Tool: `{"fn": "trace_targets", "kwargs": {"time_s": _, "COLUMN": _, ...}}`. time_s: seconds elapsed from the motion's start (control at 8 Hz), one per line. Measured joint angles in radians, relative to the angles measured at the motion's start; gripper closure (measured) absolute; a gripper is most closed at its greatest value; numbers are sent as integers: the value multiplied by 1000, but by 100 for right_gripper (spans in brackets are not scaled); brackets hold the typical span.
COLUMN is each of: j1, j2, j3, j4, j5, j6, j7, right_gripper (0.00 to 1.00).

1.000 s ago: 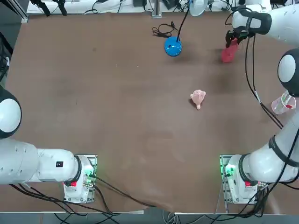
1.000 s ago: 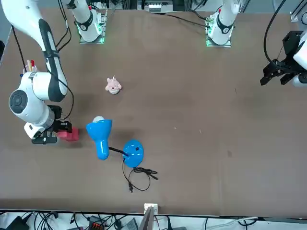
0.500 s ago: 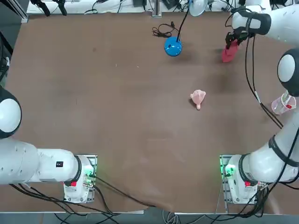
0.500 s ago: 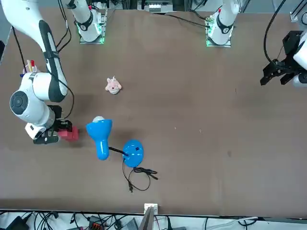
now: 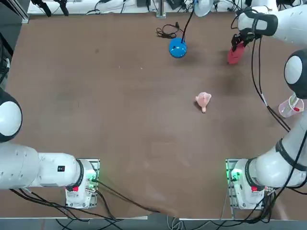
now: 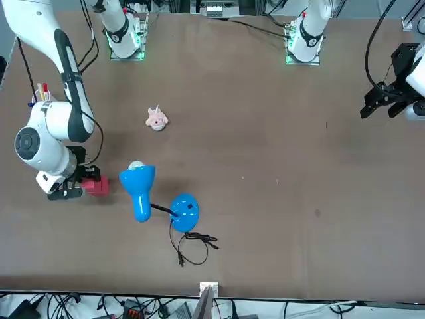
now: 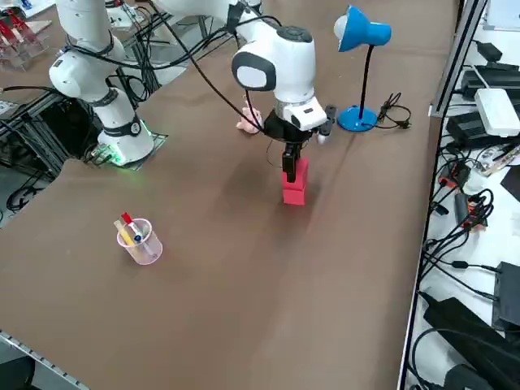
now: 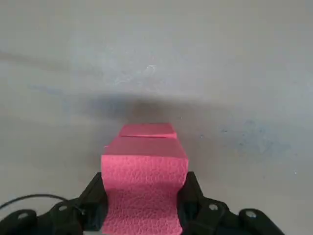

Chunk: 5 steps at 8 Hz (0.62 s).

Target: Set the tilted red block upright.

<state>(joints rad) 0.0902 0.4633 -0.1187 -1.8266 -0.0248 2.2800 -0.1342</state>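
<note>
1) The block (image 7: 295,193) is on the far right of the table, at the right claw (image 8: 142,201)
2) The claw is clenched on the block, one finger against each of two opposite sides, with its upper part between them
3) The block's long axis runs up and down, close to upright, with one end up in the claw and the other pointing down at the table (image 5: 134,120)
4) Whether a slight lean is left, or whether the lower end touches the table, I cannot tell
5) The right arm (image 7: 276,61) reaches out over the right side to the block
6) The blue lamp (image 6: 138,189) stands to the left of the block, on the far side
7) The pink toy (image 5: 203,100) lies nearer than the block and to its left
8) The cup (image 7: 141,250) of pens is on the right, nearer than the block and apart from it
</note>
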Motion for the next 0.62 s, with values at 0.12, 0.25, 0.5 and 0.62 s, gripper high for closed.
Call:
{"fn": "trace_targets", "kwargs": {"time_s": 0.12, "j1": 0, "j2": 3, "j3": 0, "j4": 0, "j5": 0, "j6": 0, "j7": -5, "right_gripper": 28}}
{"fn": "trace_targets", "kwargs": {"time_s": 0.25, "j1": 0, "j2": 5, "j3": 0, "j4": 0, "j5": 0, "j6": 0, "j7": -18, "right_gripper": 28}}
{"fn": "trace_targets", "kwargs": {"time_s": 0.5, "j1": 0, "j2": 6, "j3": 0, "j4": 0, "j5": 0, "j6": 0, "j7": -38, "right_gripper": 28}}
{"fn": "trace_targets", "kwargs": {"time_s": 0.62, "j1": 0, "j2": 6, "j3": 0, "j4": 0, "j5": 0, "j6": 0, "j7": -38, "right_gripper": 28}}
